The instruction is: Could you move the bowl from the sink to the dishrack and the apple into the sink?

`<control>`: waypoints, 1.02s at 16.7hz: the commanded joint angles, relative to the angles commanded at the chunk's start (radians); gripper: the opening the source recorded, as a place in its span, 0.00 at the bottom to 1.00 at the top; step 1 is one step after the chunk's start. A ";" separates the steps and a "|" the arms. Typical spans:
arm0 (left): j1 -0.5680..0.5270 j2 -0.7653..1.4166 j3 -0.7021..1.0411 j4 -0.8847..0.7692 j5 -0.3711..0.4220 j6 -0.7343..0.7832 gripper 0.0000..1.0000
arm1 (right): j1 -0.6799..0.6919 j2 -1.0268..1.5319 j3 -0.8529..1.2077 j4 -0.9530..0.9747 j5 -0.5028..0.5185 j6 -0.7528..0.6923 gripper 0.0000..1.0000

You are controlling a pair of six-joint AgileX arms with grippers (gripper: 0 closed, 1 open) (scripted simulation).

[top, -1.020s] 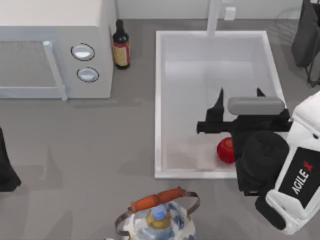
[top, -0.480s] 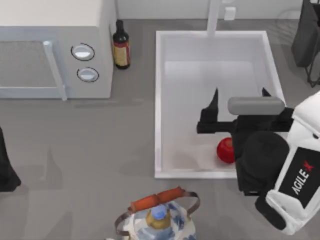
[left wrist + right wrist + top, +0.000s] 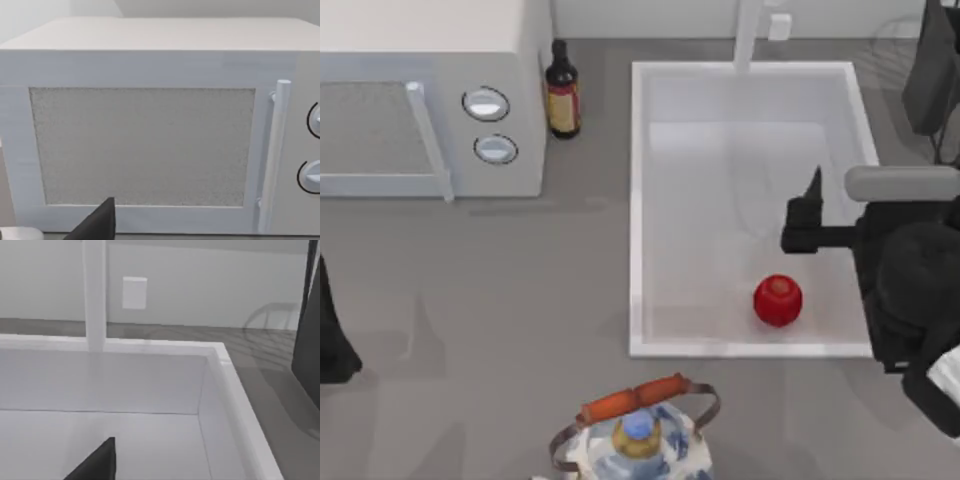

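A grey counter (image 3: 520, 290) runs beneath a pale back wall. At its 10 o'clock corner stands a white microwave (image 3: 430, 100) with two round knobs, and just beside that a dark bottle (image 3: 561, 90) with a yellow label. A blue-and-white kettle (image 3: 635, 430) with an orange handle sits at the 6 o'clock edge.

The white sink (image 3: 638, 200) fills the 1 to 4 o'clock part of the counter, its faucet (image 3: 748, 30) rising at the 12 o'clock rim. Near the middle of the basin's 6 o'clock rim lies the red apple (image 3: 778, 300), loose on the floor.

The dishrack (image 3: 270, 315) shows as faint grey wires beyond the sink's 2 o'clock corner.

The right gripper (image 3: 812, 210) hangs over the sink's 3 o'clock side, above the apple and apart from it; whether its jaws are apart I cannot tell. The left arm (image 3: 332, 330) is parked at the 9 o'clock edge, facing the microwave.
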 joint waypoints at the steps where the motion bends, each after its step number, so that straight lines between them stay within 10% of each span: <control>1: 0.000 0.000 0.000 0.000 0.000 0.000 1.00 | -0.039 -0.072 -0.033 -0.076 -0.029 -0.001 1.00; 17: 0.000 0.000 0.000 0.000 0.000 0.000 1.00 | -0.489 -1.644 -0.457 -1.204 -0.504 -0.015 1.00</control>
